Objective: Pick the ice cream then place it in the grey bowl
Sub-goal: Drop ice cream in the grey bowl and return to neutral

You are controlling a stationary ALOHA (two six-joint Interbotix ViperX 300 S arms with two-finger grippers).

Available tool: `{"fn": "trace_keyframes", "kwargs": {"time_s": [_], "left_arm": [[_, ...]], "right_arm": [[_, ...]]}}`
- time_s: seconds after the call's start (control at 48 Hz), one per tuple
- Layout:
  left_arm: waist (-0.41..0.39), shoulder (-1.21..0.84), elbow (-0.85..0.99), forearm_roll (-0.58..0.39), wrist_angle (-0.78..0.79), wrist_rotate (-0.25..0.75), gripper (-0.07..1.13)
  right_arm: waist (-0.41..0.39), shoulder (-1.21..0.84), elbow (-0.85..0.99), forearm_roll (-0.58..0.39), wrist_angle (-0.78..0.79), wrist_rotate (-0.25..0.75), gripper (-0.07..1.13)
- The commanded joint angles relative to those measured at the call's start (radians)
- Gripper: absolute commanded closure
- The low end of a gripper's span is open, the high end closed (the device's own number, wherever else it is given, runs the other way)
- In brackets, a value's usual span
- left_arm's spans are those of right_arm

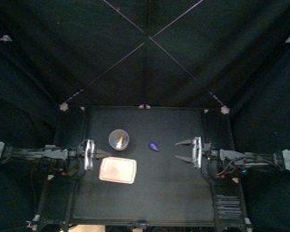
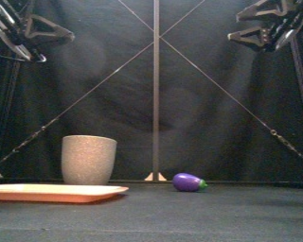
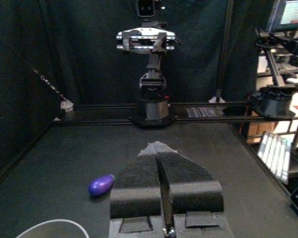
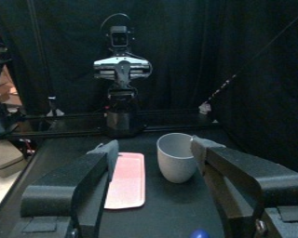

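A: Where's the toy?
B: The purple toy point(image 2: 188, 182), green at one tip, lies on the table point(image 1: 172, 195) at 4 o'clock from the cup point(image 1: 119, 139), apart from it.
A: Containers?
B: The cup stands upright, with the orange and white ice cream showing inside. The tray point(image 1: 119, 169) lies at its 6 o'clock.
A: End effectors?
B: The left end effector point(image 3: 162, 147) has its jaws pressed together and holds nothing. The right end effector point(image 4: 155, 144) is spread wide and holds nothing. Both hang high, over the table's side edges.

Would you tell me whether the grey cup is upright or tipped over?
Upright: the grey cup stands on its base, mouth upward, in the front view.
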Motion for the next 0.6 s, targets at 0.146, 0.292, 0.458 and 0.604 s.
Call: {"fn": "trace_keyframes", "kwargs": {"time_s": [0.146, 0.292, 0.458, 0.604], "left_arm": [[0.005, 0.003, -0.012, 0.002, -0.005, 0.002, 1.09], [0.011, 0.005, -0.014, 0.002, -0.005, 0.002, 1.09], [0.020, 0.000, -0.012, 0.018, -0.005, 0.003, 1.09], [0.020, -0.003, -0.012, 0.032, -0.005, 0.002, 1.09]], "right_arm": [[0.021, 0.002, 0.002, -0.003, -0.002, -0.003, 0.09], [0.028, -0.008, 0.006, -0.003, 0.000, -0.002, 0.09], [0.037, -0.017, 0.015, -0.005, 0.000, -0.003, 0.09], [0.037, -0.026, 0.021, -0.011, 0.000, -0.003, 0.09]]}}
